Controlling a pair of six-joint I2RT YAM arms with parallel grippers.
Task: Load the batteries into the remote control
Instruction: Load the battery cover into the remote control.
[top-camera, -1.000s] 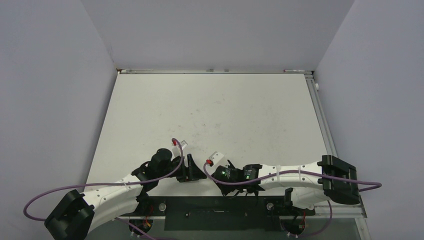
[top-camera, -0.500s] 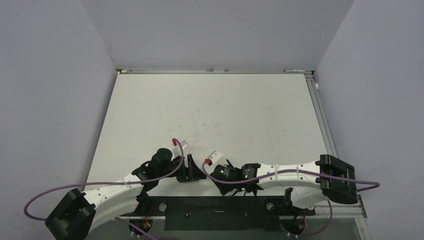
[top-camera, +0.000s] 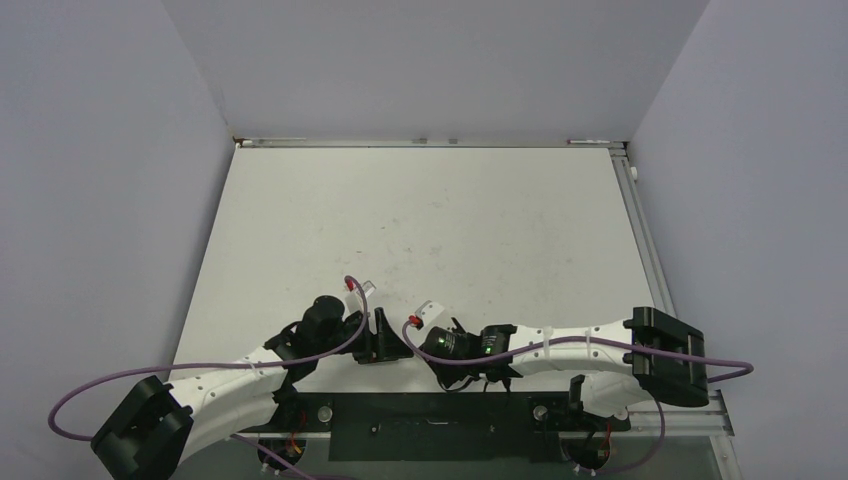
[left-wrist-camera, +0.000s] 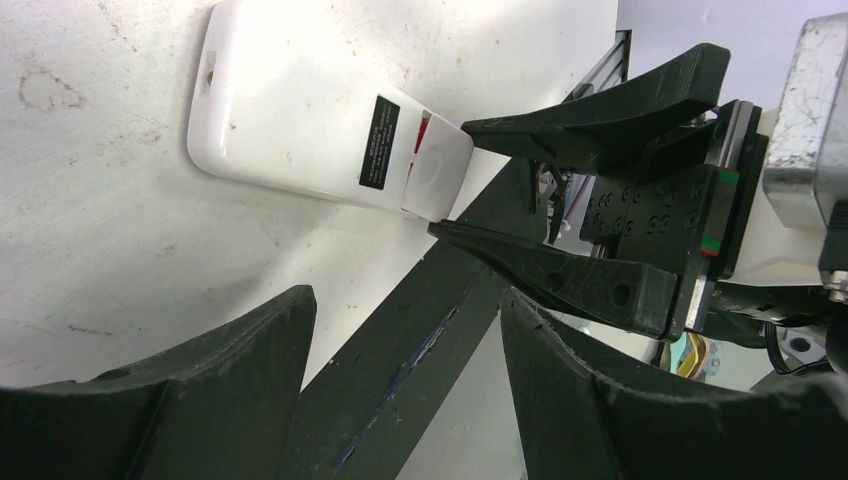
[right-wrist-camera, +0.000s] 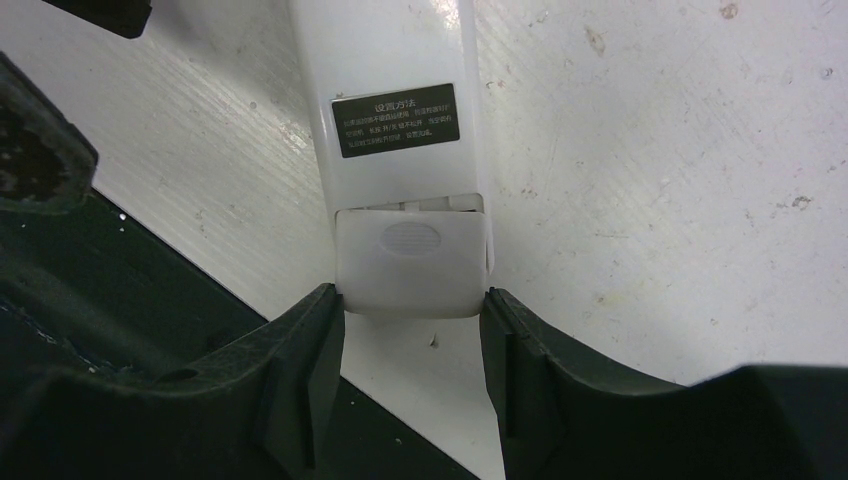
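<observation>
Remote control (right-wrist-camera: 400, 90) lies back-up on desk (right-wrist-camera: 650, 150). Right hand (right-wrist-camera: 408, 298) pinches its battery-cover end between both fingertips. Left hand (left-wrist-camera: 405, 298) gapes wide, empty, nearby.

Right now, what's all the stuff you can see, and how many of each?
table: one, white, under everything
walls: three, grey, round the table's far and side edges
remote: one, white, back up on the table
label: one, black, on the remote's back
cover: one, white, on the remote's end
batteries: one just in view, red, in the gap beside the cover
cables: two, purple, along the arms
left gripper: one, black, open, beside the remote
right gripper: one, black, closed on the cover end
</observation>
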